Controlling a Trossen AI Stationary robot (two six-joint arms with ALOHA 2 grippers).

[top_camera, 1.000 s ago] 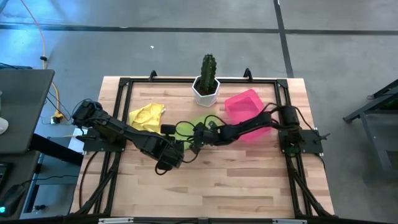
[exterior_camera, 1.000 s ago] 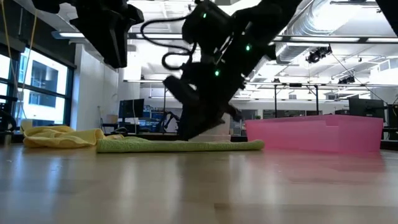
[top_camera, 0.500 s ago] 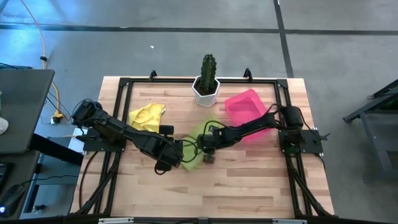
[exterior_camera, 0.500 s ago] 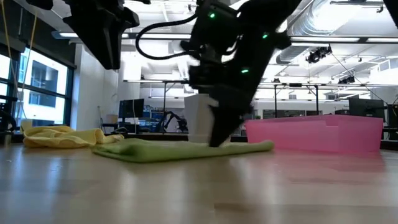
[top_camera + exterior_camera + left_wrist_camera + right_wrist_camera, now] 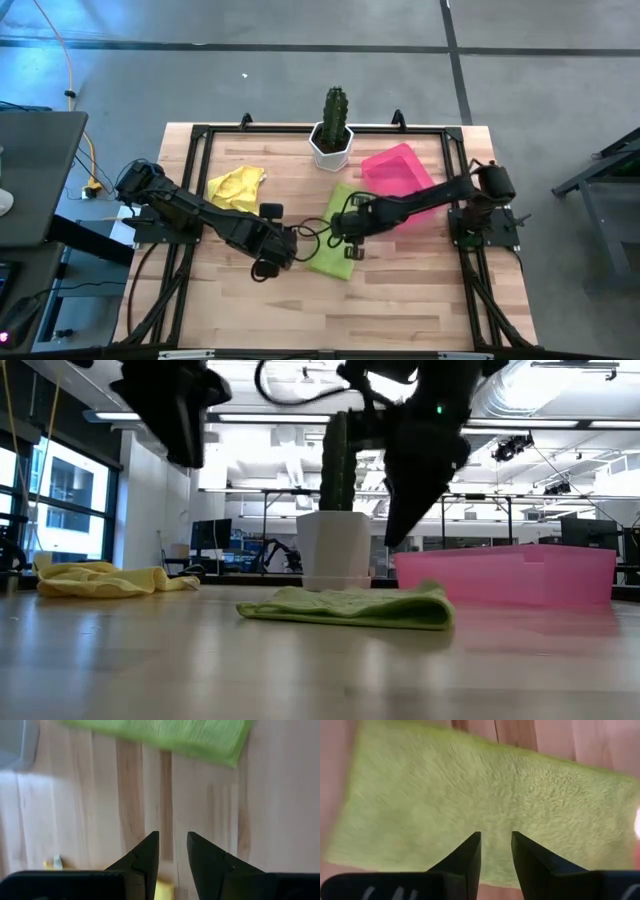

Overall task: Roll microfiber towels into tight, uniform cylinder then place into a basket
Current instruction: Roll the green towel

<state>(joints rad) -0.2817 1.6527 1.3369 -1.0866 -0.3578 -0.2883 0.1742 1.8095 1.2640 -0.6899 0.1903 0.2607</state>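
Observation:
The lime green towel (image 5: 336, 232) lies flat on the wooden table as a long strip, running from near the cactus pot toward the near edge; in the low view its right end (image 5: 436, 608) looks thick, like a fold. My right gripper (image 5: 496, 840) hangs open just above its middle and touches nothing (image 5: 392, 538). My left gripper (image 5: 173, 840) is open over bare wood beside the towel's left side (image 5: 284, 245). The yellow towel (image 5: 237, 187) lies crumpled at the far left. The pink basket (image 5: 398, 172) stands at the far right.
A white pot with a cactus (image 5: 332, 140) stands at the far middle, just beyond the green towel's far end. A black frame (image 5: 200, 135) runs around the table. Bare wood (image 5: 400, 300) lies along the near edge.
My right gripper has swept from the table's middle toward the near edge and right, rolled at the wrist, and risen clear of the green towel. The towel has slid and turned with it, toward the near right, and now lies spread as a strip.

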